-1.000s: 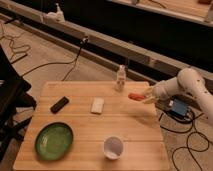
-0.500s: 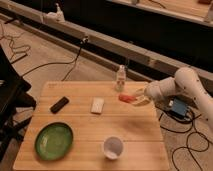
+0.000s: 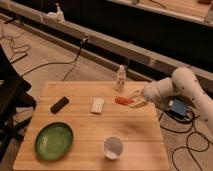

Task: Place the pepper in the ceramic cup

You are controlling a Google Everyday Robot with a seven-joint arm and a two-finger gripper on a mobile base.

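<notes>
While the gripper (image 3: 132, 100) hovers above the right side of the wooden table (image 3: 80, 125), jaws pinching the pepper (image 3: 121, 101), ceramic cup (image 3: 113, 147) upright near the front edge, well apart.

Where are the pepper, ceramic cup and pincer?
pepper (image 3: 122, 100), camera view, its red middle.
ceramic cup (image 3: 113, 147), camera view, its pale inside.
pincer (image 3: 132, 100), camera view, midpoint of its grip, at pepper's right end.

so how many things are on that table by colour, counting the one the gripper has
white: 2 (ceramic cup, flat block)
green: 1 (plate)
black: 1 (bar)
clear: 1 (bottle)
red-orange: 1 (pepper, held in the gripper above the table, right side)
total: 6
</notes>
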